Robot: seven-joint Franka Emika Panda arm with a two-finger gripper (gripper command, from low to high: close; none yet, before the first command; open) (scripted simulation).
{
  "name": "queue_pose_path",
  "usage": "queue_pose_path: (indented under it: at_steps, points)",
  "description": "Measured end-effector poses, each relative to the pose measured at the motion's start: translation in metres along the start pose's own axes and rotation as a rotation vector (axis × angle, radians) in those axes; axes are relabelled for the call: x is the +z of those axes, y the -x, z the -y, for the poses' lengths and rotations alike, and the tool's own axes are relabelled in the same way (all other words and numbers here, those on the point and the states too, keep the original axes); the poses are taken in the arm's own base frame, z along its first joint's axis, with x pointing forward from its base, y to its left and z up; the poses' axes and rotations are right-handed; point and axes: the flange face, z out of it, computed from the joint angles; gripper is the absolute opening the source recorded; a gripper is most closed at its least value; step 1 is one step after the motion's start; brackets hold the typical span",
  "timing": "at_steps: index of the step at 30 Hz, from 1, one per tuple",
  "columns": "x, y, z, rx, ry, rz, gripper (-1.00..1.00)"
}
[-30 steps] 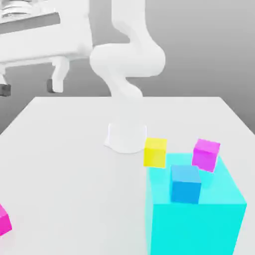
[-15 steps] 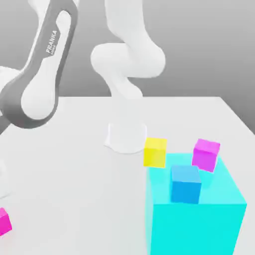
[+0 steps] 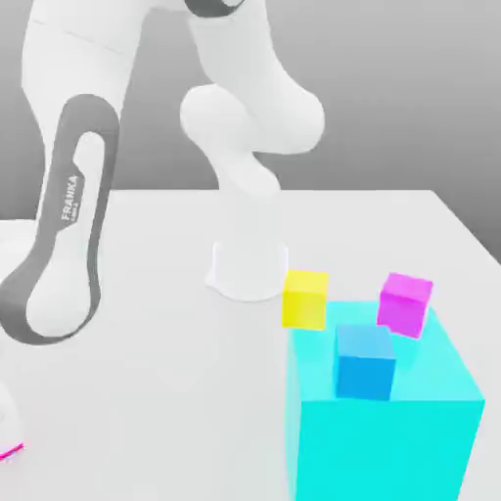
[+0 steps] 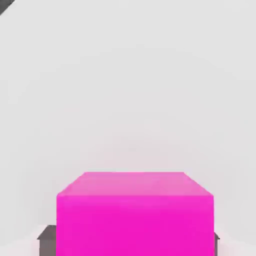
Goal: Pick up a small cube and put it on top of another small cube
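Observation:
The small cube (image 4: 134, 215) is plain hot pink and rests on the white table (image 4: 125, 90). My gripper (image 4: 132, 246) is shut on it, with a dark fingertip (image 4: 47, 241) pressed against each side. In the exterior view my arm (image 3: 64, 245) reaches down to the near corner at that view's left. It covers the small cube (image 3: 9, 452) there except for a thin pink sliver.
A big cyan block (image 3: 387, 431) stands at the exterior view's near right with a blue cube (image 3: 365, 362) on top. A violet-magenta cube (image 3: 404, 303) sits at its far edge and a yellow cube (image 3: 305, 298) on its far left corner. The arm's base (image 3: 250, 269) is mid-table.
The arm has swung down to the near corner at the exterior view's left, covering the hot-pink cube. The gripper, open before, has shut on it.

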Motion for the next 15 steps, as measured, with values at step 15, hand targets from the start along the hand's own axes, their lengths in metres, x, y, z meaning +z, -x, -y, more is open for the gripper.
queue_pose_path:
  at_steps: [15]
  points:
    - [-0.229,0.401,0.11,-1.089,-0.014,0.051,-1.0]
